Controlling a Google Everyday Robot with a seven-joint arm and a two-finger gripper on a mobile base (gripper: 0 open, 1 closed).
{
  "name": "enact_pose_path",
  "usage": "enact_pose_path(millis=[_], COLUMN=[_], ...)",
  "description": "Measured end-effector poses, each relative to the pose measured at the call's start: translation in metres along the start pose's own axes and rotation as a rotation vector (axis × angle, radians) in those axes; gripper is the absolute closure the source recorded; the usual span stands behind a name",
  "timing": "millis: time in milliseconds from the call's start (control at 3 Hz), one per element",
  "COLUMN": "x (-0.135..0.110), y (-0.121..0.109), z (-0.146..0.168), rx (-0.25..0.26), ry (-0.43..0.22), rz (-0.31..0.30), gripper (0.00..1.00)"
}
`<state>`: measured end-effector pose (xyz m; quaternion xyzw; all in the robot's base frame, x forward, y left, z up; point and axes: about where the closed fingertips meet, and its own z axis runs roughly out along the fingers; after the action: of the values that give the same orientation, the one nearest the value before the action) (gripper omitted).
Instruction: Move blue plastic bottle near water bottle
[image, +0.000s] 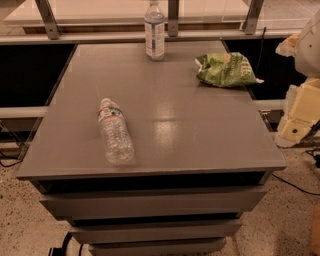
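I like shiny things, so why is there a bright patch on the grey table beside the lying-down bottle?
Camera view: that patch is glare, light bouncing off the glossy table, right of the water bottle; the drawer gaps below are in deep shadow; the hand is past the table's right edge.

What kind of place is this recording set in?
Probably an office break area: grey drawer cabinet, metal railing behind, speckled floor. The gripper hangs at the right edge, off the cabinet.

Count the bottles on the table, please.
2. The blue plastic bottle stands upright at the far edge; the water bottle lies on its side, front left. The claw hangs beyond the table's right side, touching neither.
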<state>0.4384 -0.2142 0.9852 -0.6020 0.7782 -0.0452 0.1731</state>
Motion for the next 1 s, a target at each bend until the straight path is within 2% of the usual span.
enact_pose_path(millis=[333, 667, 1000], x=[0.000, -0.016, -0.044], y=[0.000, -0.029, -0.086], z=[0.000, 0.009, 0.029], rx=[0.000, 0.007, 0.044], ry=[0.000, -0.049, -0.105], rz=[0.000, -0.007, -0.006], gripper=[0.00, 0.00, 0.00])
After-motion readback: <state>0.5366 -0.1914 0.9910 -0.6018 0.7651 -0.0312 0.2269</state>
